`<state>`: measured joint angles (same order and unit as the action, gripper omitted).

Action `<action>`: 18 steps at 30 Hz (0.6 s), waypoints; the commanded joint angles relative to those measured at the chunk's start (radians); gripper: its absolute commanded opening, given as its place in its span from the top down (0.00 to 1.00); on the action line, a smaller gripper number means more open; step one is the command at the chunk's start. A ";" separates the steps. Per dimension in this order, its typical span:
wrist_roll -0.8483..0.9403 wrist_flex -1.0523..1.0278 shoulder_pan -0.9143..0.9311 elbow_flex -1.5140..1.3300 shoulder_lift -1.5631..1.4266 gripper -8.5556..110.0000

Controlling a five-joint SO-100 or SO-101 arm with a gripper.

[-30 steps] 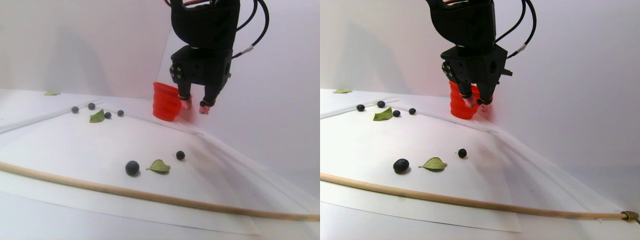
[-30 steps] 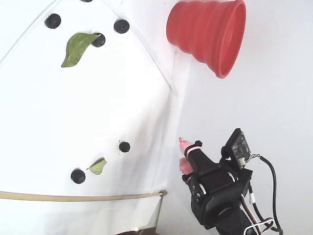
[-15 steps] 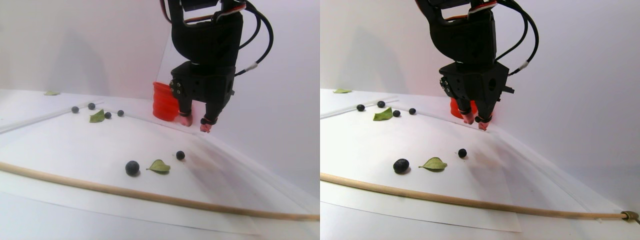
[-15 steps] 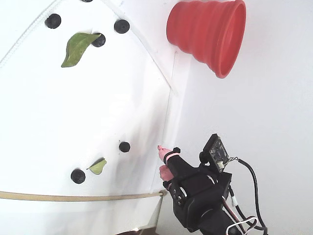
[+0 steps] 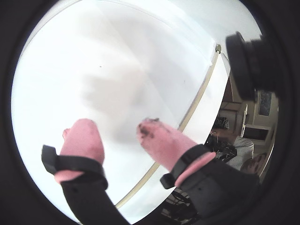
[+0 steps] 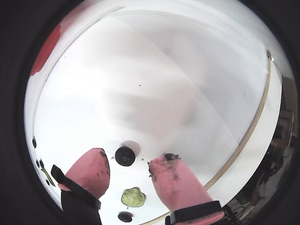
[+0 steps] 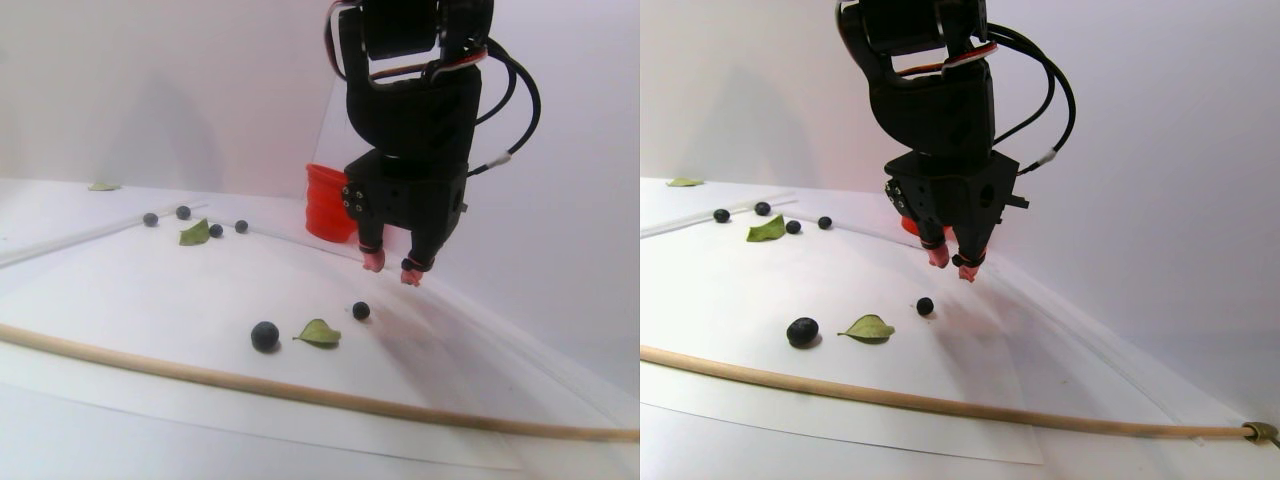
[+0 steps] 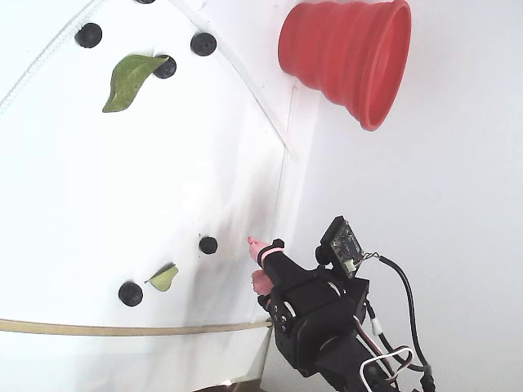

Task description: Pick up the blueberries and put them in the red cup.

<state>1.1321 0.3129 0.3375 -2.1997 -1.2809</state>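
Blueberries lie loose on the white sheet [image 8: 122, 180]: in the fixed view one [image 8: 208, 244] sits just beside the pink fingertips, another [image 8: 130, 293] lies lower left next to a small green leaf [image 8: 164, 278], and four more [image 8: 88, 34] cluster near the top around a larger leaf [image 8: 128, 77].

Red cup [image 8: 351, 57]: largest item, ribbed, standing off the sheet on the bare table, well apart from the near berries. In the stereo pair it sits behind the arm, partly hidden.

Sheet: smooth, flat, pale. A thin wooden rod [image 7: 300, 392] runs along its front edge. Background wall plain white; the room to the side is dim and cluttered in a wrist view.

Gripper [image 7: 391, 268]: parted at moderate width, nothing between the pads, hanging above the sheet. In a wrist view the nearest berry [image 6: 125, 156] lies ahead of the gap between the fingers [image 6: 89, 171]. Fingertips carry dark smears.

Handling judgement: berries are light, round, prone to rolling on the slick sheet, soft-skinned and crushable. Grip across the widest part with gentle closure, straddling it squarely.
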 commanded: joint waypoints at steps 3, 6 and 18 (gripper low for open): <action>-0.006 0.021 0.005 0.048 0.006 0.78; 0.005 0.041 -0.003 0.046 0.029 0.78; 0.008 0.078 -0.037 0.055 0.084 0.78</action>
<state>1.1321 0.3712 0.2945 -2.1844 -1.1842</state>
